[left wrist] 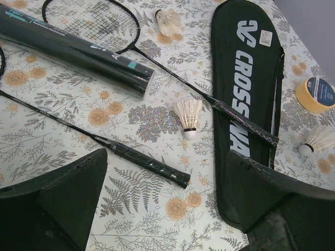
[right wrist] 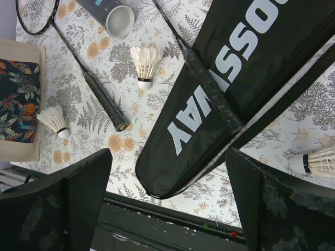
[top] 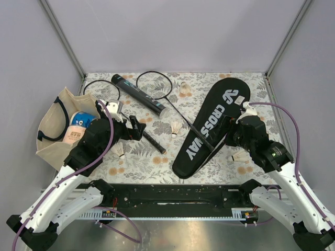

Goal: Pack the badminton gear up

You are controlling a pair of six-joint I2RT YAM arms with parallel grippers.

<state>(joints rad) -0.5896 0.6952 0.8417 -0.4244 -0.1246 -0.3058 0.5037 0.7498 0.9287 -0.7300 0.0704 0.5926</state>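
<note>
Both pincers stand with fingers spread wide and nothing between them. Directly under the left pincer (left wrist: 166, 154) lies the wrapped handle of one of the two black racquets (left wrist: 150, 164), flat on the floral worktop (left wrist: 136, 209), its shaft running away to the pincer's left. The second racquet (left wrist: 243, 121) lies ahead and to the right of that pincer, its handle resting across the single black cover (left wrist: 256, 78) lettered "CROSSWAY" and its strung head out on the cloth. The right pincer (right wrist: 168, 151) hangs near the right edge of this cover, with the second racquet's handle just ahead of it.

One long black tube (left wrist: 73, 49) lies on its side ahead of the left pincer and to its left, its open end facing the cover.

Four white feather shuttlecocks show. One shuttlecock (left wrist: 188, 116) stands just ahead of the left pincer, between the two handles. A second shuttlecock (left wrist: 168, 21) sits far ahead, beside the second racquet's head. A third shuttlecock (right wrist: 55, 120) lies well to the right pincer's left. A fourth shuttlecock (right wrist: 319, 159) lies at its right, off the cover.

One beige tote bag (top: 52, 141) lies far to the left pincer's left. One tape roll (left wrist: 316, 94) with a blue centre sits beyond the cover's right edge.
</note>
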